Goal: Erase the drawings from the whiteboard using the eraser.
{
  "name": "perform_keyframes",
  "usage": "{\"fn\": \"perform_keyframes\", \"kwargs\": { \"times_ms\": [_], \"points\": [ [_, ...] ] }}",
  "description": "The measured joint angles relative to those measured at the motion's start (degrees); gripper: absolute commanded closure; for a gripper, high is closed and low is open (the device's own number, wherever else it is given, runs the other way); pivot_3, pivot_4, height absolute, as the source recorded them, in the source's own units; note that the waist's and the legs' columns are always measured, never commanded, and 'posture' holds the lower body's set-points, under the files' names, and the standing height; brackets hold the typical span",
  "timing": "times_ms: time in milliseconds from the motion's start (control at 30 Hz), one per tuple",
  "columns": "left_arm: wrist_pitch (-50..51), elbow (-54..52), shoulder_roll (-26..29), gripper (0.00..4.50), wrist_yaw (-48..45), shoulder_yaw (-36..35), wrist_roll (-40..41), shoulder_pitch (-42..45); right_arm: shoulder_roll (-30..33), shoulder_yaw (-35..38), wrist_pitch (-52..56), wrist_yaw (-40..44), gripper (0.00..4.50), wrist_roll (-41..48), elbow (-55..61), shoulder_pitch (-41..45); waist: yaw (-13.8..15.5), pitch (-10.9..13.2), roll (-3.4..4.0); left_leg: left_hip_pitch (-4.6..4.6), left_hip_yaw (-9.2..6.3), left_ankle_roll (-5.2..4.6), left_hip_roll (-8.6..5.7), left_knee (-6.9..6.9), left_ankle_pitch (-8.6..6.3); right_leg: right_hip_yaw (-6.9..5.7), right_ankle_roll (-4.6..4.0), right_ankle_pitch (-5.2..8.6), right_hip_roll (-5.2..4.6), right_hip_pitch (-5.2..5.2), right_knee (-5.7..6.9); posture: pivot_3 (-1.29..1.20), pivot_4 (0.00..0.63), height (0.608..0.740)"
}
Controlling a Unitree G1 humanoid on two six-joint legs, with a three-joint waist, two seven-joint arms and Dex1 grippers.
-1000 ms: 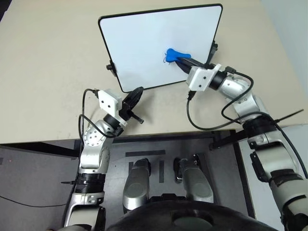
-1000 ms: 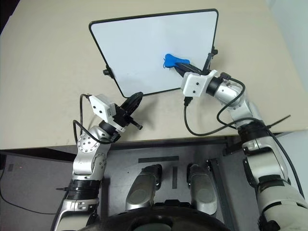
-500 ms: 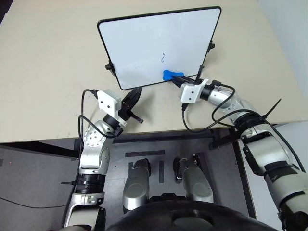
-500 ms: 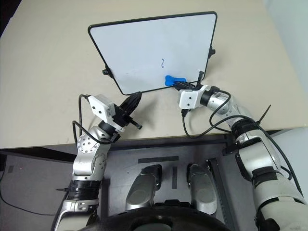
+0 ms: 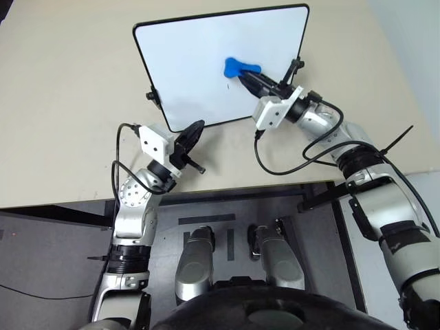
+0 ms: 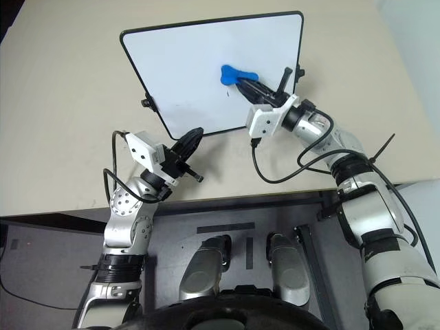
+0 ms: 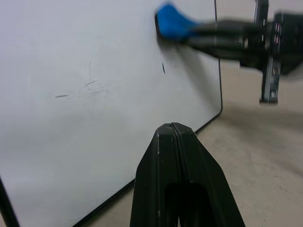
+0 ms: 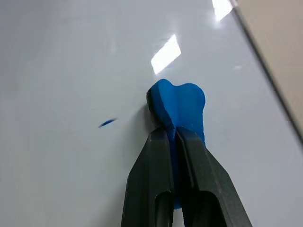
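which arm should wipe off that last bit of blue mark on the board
The right. Its tool is shut on the eraser, which is pressed to the whiteboard just beside the remaining drawings. The left tool is shut with nothing in it, low near the board's bottom edge.

Beige worktop carried the whiteboard, black-framed with rounded corners, standing tilted with its lower edge on the surface. Rest of the worktop was plain matte beige.
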State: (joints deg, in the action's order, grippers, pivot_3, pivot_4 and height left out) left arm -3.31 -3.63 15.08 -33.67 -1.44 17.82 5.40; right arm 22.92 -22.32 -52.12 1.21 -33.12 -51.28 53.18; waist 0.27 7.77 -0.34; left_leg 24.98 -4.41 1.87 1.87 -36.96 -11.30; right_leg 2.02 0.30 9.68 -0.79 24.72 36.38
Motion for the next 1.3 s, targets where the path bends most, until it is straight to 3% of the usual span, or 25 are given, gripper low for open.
{"fn": "perform_keyframes", "kwargs": {
  "times_ms": [433, 700, 867, 1033, 1167, 1300],
  "points": [
    [-0.42, 0.54, -0.09, 4.50, 0.03, 0.02, -0.12, 0.42, -0.85, -2.33, 1.18, 5.12, 4.49, 0.04, -6.73, -5.01, -0.04, 0.01, 0.01, -0.02, 0.01, 0.36, 0.00, 0.00, -0.22, 0.00, 0.00, -0.11, -0.02, -0.03, -0.10, 0.00, 0.150, 0.740],
    [-0.42, 0.54, -0.08, 4.50, 0.03, 0.09, -0.17, 0.44, 0.47, -2.05, 1.23, 7.55, 4.49, 1.89, -3.47, -6.56, -0.05, 0.01, 0.01, 0.02, 0.01, 0.35, 0.01, 0.01, -0.22, 0.00, 0.05, -0.08, -0.02, -0.04, -0.26, 0.00, 0.150, 0.740],
    [-0.31, 0.31, 0.19, 4.50, 0.04, -0.02, -0.12, -0.35, 7.03, 0.40, 7.00, 23.94, 4.49, 17.95, 15.66, -19.43, 0.64, -0.01, -0.01, 0.22, 0.14, 0.13, -0.01, -0.06, -0.19, -0.03, 0.29, 0.22, -0.05, -0.07, -0.44, 0.00, 0.150, 0.740],
    [-0.16, 0.05, 0.72, 4.50, -0.05, -0.15, 0.16, -1.42, 18.13, 5.51, 27.10, 37.17, 4.49, 35.32, 44.54, -35.73, 0.86, -0.03, -0.05, 0.33, 0.26, -0.29, -0.03, -0.13, -0.30, -0.04, 0.46, 0.58, -0.06, -0.07, -0.50, 0.00, 0.150, 0.740],
    [-0.01, 0.12, 0.73, 4.50, -0.63, -0.05, 0.43, -1.12, 22.15, 9.85, 37.34, 38.62, 4.49, 36.82, 53.59, -42.68, 0.66, -0.06, -0.11, 0.01, 0.22, -0.23, -0.01, -0.12, -0.36, -0.03, 0.45, 0.66, -0.02, -0.31, -0.47, 0.00, 0.150, 0.740],
    [0.02, 0.40, 0.75, 4.50, -1.48, 0.13, 0.52, -0.03, 21.91, 10.48, 42.31, 38.71, 3.27, 36.05, 55.82, -45.60, 0.55, -0.06, -0.11, -0.05, 0.21, -0.32, -0.02, -0.12, -0.19, -0.02, 0.54, 0.60, -0.02, -0.37, -0.41, 0.00, 0.150, 0.740]
  ]
}}
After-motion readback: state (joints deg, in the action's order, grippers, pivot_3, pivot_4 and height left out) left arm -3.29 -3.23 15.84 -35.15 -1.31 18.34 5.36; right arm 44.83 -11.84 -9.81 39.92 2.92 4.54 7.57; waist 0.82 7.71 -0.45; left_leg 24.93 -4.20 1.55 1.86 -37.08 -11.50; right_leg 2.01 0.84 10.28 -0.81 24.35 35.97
